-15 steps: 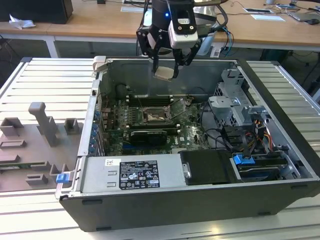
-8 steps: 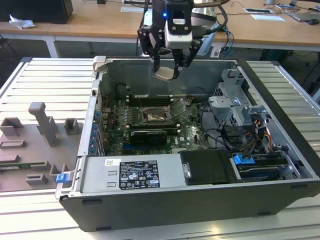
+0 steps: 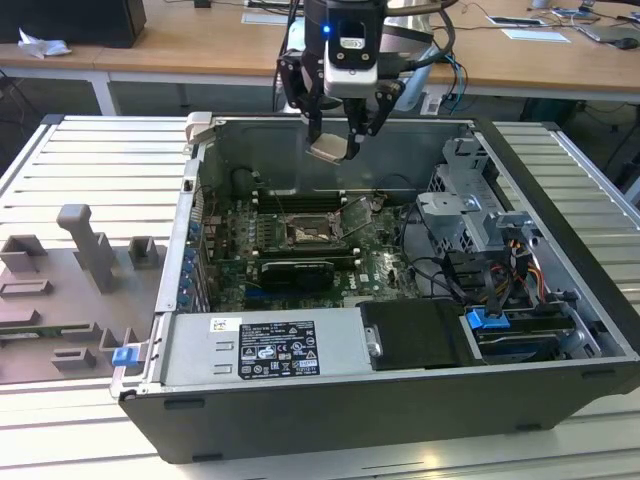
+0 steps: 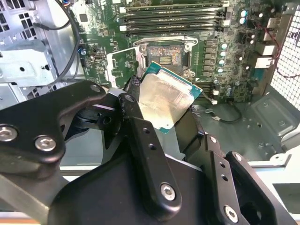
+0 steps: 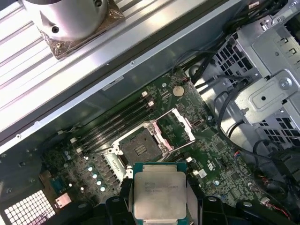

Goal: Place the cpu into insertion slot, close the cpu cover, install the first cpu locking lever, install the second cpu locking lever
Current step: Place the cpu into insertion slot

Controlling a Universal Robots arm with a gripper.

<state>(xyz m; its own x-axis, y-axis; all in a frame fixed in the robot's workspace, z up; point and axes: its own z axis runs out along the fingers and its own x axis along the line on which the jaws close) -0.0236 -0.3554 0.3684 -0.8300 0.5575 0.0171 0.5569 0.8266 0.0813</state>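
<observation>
My gripper [image 3: 336,138] hangs above the open computer case, shut on the cpu [image 3: 329,150], a flat silver-beige chip with a green edge. In both wrist views the cpu [image 4: 164,96] [image 5: 160,193] sits clamped between the black fingers [image 4: 132,108], tilted in the second wrist view. Below it on the green motherboard, the insertion slot [image 3: 304,233] [image 4: 164,56] [image 5: 140,148] lies bare with its dark centre showing. The cpu cover [image 4: 120,65] [image 5: 175,128] is swung open beside the slot, and the board shows through its window.
Long black memory slots [image 4: 172,21] run beside the socket. A metal drive cage [image 3: 468,205] and loose cables [image 3: 450,275] fill the case on the exterior view's right. The power supply [image 3: 265,348] lies along the front. Grey fixtures [image 3: 85,250] stand on the table at the left.
</observation>
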